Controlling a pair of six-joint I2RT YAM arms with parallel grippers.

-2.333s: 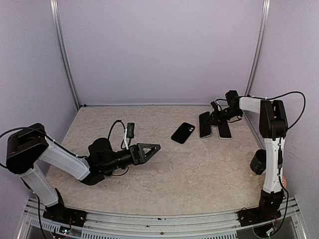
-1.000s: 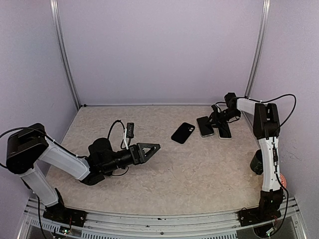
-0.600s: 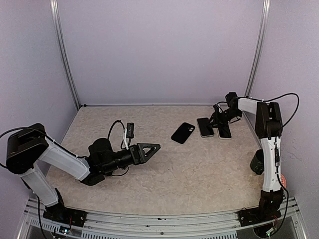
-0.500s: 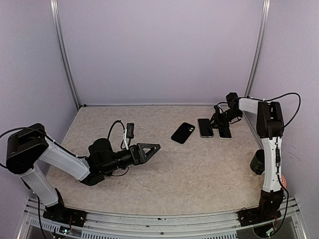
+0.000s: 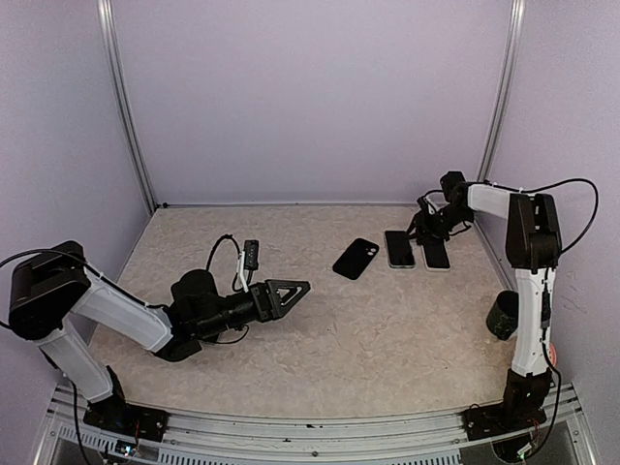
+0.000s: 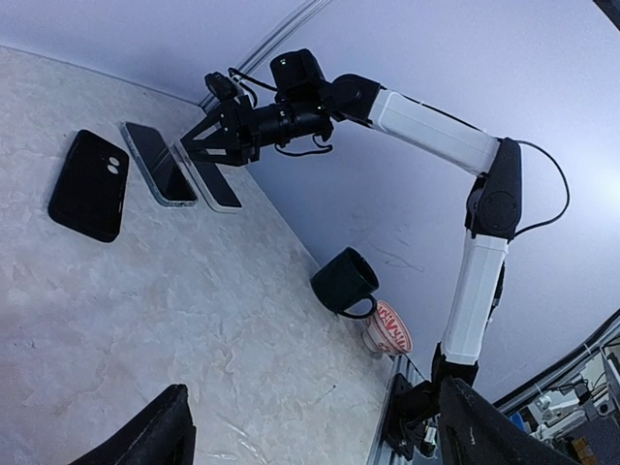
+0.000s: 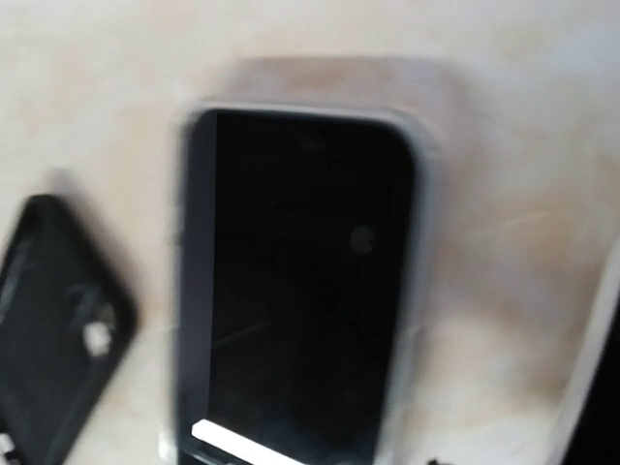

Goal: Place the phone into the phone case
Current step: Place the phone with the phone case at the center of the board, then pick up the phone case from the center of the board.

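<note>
Scene: three flat items lie in a row on the far right part of the table (image 5: pixel 320 349).

Middle device: the phone (image 5: pixel 399 248), dark face up and flat on the surface. A pale grey rim frames it on all sides, which is the phone case (image 7: pixel 419 252). The phone appears to sit inside this shell. The right wrist view is blurred, so full seating at every corner cannot be confirmed.

Left of it, a little apart and angled: an empty black phone case, back up, with its camera holes showing in the left wrist view.

Right of it, just beside with a narrow gap: a third item (image 5: pixel 436 254), dark-faced with a pale edge.

Right arm: stretched along the right side to the far end of the row. The right gripper (image 5: pixel 419 229) hangs over the far ends of the phone and the third item. Its fingers are parted and grasp nothing, and in its own wrist view no finger is on the phone.

Left arm: lies low across the left half of the table. The left gripper (image 5: pixel 300 289) points toward the centre, well apart from all three items. Its fingers are spread wide with nothing between them.

Other: a dark mug (image 5: pixel 502 315) stands at the right edge, near the right arm's upright link.
</note>
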